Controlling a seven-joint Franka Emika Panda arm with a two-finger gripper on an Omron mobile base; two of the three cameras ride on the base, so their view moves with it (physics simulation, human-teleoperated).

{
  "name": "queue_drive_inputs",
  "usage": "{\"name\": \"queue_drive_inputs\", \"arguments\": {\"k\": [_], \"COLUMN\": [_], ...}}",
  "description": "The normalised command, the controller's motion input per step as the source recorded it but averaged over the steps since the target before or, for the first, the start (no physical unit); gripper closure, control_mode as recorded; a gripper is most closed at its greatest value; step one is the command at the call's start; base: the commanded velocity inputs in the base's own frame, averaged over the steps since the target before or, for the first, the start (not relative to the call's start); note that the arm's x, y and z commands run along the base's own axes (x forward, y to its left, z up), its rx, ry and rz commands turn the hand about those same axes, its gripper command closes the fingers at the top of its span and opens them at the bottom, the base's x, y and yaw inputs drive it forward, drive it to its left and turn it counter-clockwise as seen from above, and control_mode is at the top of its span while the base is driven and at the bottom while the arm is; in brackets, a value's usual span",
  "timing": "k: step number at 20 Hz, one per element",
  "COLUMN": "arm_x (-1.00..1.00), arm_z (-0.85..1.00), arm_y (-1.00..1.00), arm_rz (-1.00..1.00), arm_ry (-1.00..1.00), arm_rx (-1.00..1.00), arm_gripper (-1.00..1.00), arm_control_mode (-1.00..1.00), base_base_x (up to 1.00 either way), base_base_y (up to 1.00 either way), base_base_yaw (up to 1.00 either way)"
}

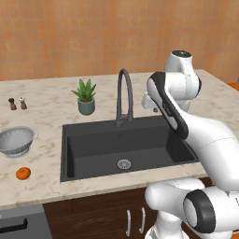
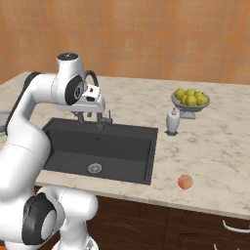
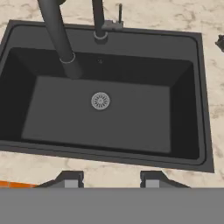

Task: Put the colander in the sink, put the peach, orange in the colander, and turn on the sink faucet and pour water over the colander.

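The silver colander (image 1: 16,140) rests on the counter left of the dark sink (image 1: 69,151), with the orange (image 1: 23,173) just in front of it. On the counter to the right of the sink (image 2: 148,152) lies the peach (image 2: 185,182). My gripper (image 2: 90,118) hangs high over the sink's front edge, in front of the gooseneck faucet (image 1: 123,95), pointing down. In the hand view its fingertips (image 3: 71,179) stand apart with nothing between them, so the gripper (image 3: 111,180) is open above the sink's front rim, and the drain (image 3: 100,100) and faucet spout (image 3: 57,35) lie below. The basin holds nothing.
A potted plant (image 1: 86,97) stands behind the sink's left corner, with two small shakers (image 1: 17,103) farther left. On the right are a soap dispenser (image 2: 172,121) and a stemmed bowl of yellow-green fruit (image 2: 190,100). The orange wall runs behind the counter.
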Motion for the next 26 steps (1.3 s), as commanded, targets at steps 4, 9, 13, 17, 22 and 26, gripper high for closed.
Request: {"name": "queue_drive_inputs", "arguments": {"k": [4, 9, 13, 17, 22, 26], "arm_x": [-0.26, -0.73, -0.64, -0.39, -0.09, 0.12], "arm_z": [-0.05, -0.15, -0.13, -0.20, -0.16, -0.14], "arm_y": [0.00, 0.28, 0.58, 0.93, 1.00, 1.00], "arm_rz": [0.00, -0.01, -0.09, -0.14, -0.07, -0.01], "arm_ry": [0.00, -0.06, 0.00, 0.00, -0.05, -0.11], "arm_rx": [0.00, -0.05, -0.03, -0.01, 0.00, 0.00], "arm_gripper": [-1.00, -1.00, -1.00, -1.00, -1.00, -1.00], "arm_control_mode": [-1.00, -1.00, -1.00, -1.00, -1.00, -1.00], "base_base_x": [0.00, 0.00, 0.00, 0.00, 0.00, 0.00], "base_base_y": [0.00, 0.00, 0.00, 0.00, 0.00, 0.00], "base_base_yaw": [0.00, 0.00, 0.00, 0.00, 0.00, 0.00]}}
